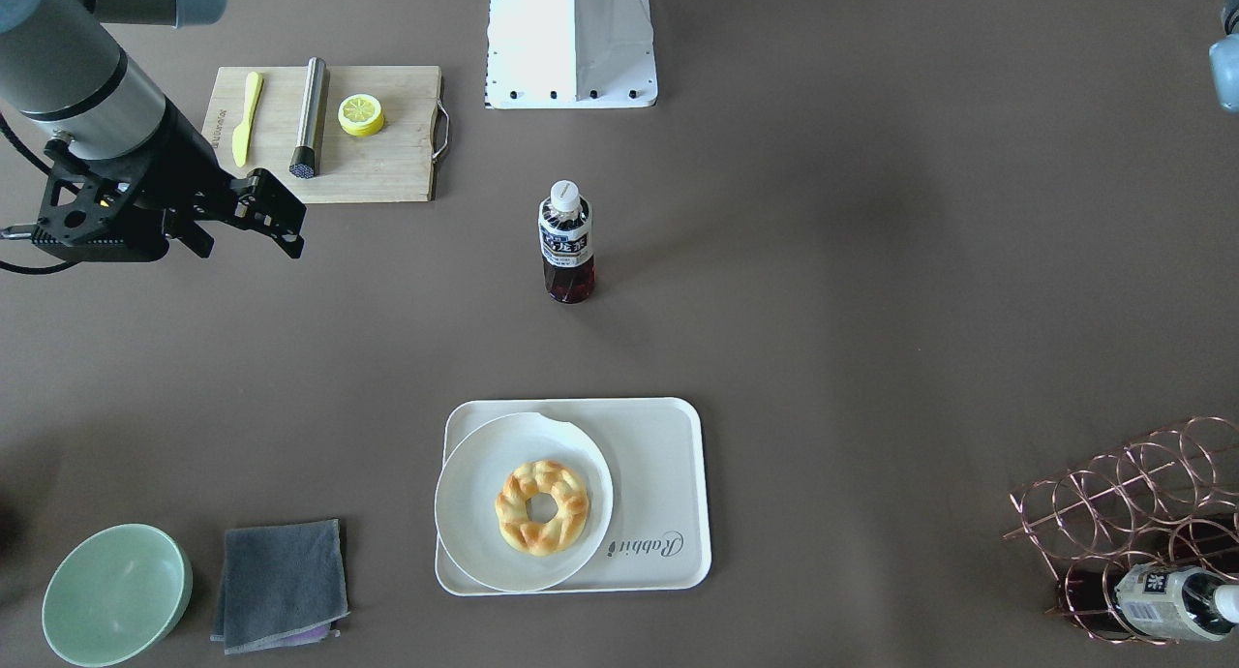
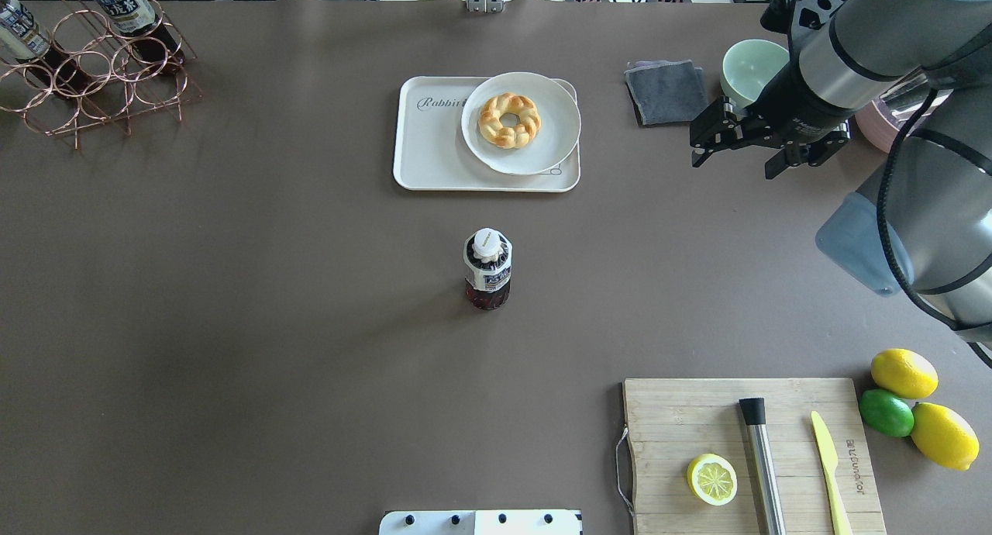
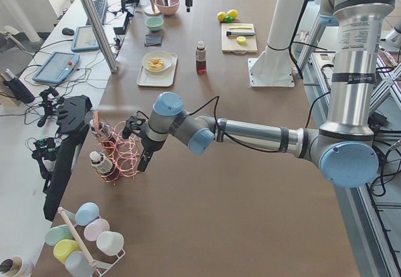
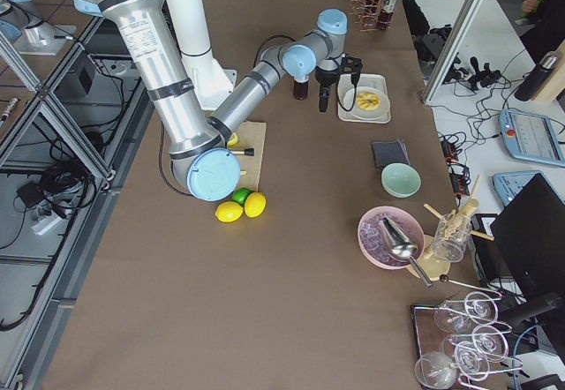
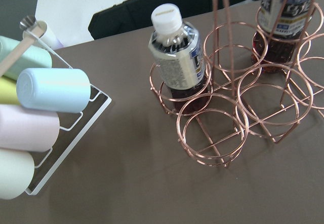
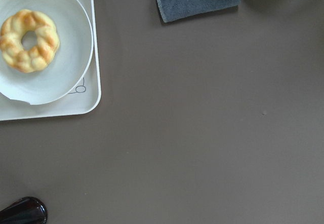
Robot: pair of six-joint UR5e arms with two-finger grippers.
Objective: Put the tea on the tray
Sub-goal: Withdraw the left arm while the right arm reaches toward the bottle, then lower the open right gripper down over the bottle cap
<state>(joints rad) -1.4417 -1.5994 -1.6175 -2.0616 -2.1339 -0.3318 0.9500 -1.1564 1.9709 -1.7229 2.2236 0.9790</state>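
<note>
The tea (image 1: 565, 242) is a small bottle of dark reddish drink with a white cap. It stands upright alone at the table's middle (image 2: 487, 270). The cream tray (image 1: 668, 474) marked "Rabbit" lies beyond it (image 2: 430, 151), apart from the bottle. My right gripper (image 2: 735, 163) hangs open and empty above the table, right of the tray and well away from the tea (image 1: 250, 247). My left gripper (image 3: 141, 155) shows only in the exterior left view, beside the copper rack. It is open.
A round white plate (image 2: 554, 143) with a braided doughnut (image 2: 508, 119) covers one half of the tray. A copper rack (image 2: 85, 77) holds look-alike bottles (image 5: 177, 62). A grey cloth (image 2: 665, 91), a green bowl (image 2: 750, 68), a cutting board (image 2: 697, 411) and citrus fruits (image 2: 904, 373) are on my right.
</note>
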